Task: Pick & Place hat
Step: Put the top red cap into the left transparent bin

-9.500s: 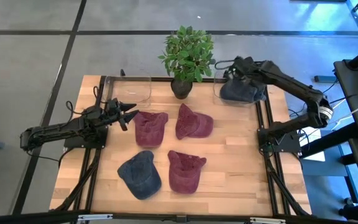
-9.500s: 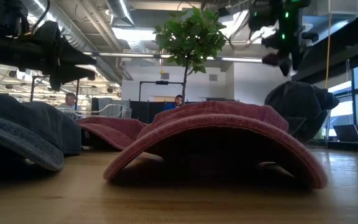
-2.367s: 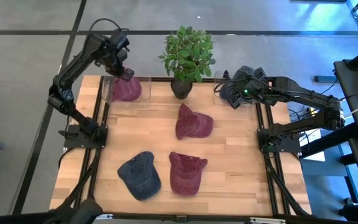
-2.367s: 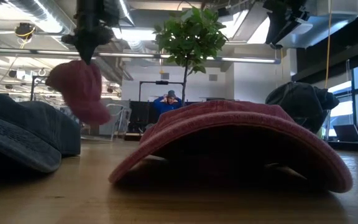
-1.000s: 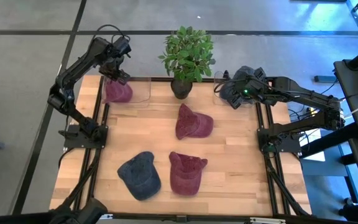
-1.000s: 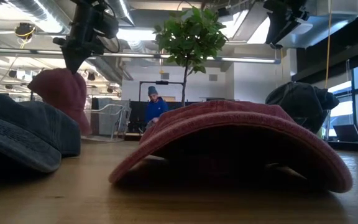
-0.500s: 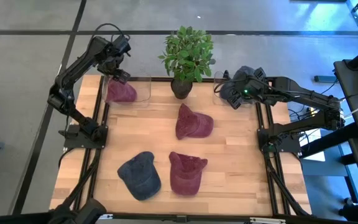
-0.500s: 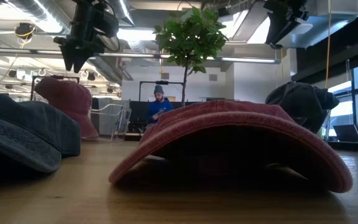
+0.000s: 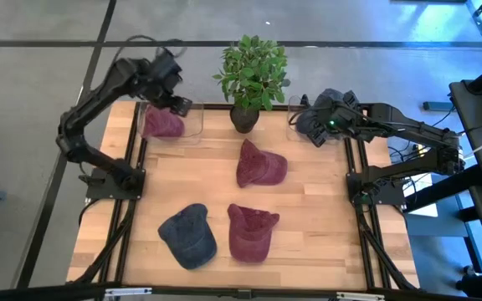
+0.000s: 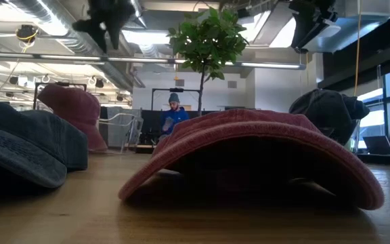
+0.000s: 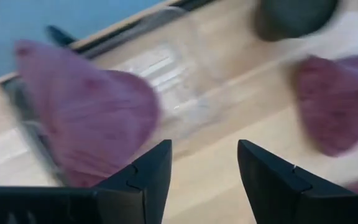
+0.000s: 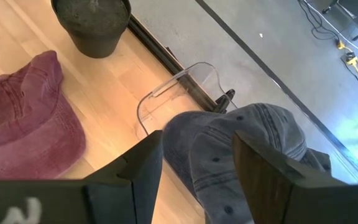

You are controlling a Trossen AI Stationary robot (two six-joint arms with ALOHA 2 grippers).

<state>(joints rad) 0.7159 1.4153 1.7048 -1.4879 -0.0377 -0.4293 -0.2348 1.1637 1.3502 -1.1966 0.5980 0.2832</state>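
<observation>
A maroon hat (image 9: 162, 124) lies in the clear container (image 9: 192, 125) at the table's far left corner, its crown up (image 10: 73, 112). My left gripper (image 9: 180, 105) hangs open above the container's right side, clear of the hat (image 11: 86, 124), with nothing between its fingers (image 11: 204, 177). A dark blue hat (image 9: 323, 117) sits in the clear container (image 12: 179, 87) at the far right corner. My right gripper (image 12: 194, 180) hovers open well above it (image 10: 310, 24). On the boards lie two more maroon hats (image 9: 260, 165) (image 9: 249, 230) and a blue one (image 9: 189, 236).
A potted plant (image 9: 253, 75) stands at the middle of the far edge, between the two containers. Black frame rails (image 9: 132, 209) run along the left and right sides of the table. Bare boards show near the front edge. A person sits in the room beyond (image 10: 175, 115).
My left gripper has opened and let go of the maroon hat, which has dropped from hanging below the fingers into the clear container and rests there. The gripper has then risen and swung toward the table's right, tipping steeper downward.
</observation>
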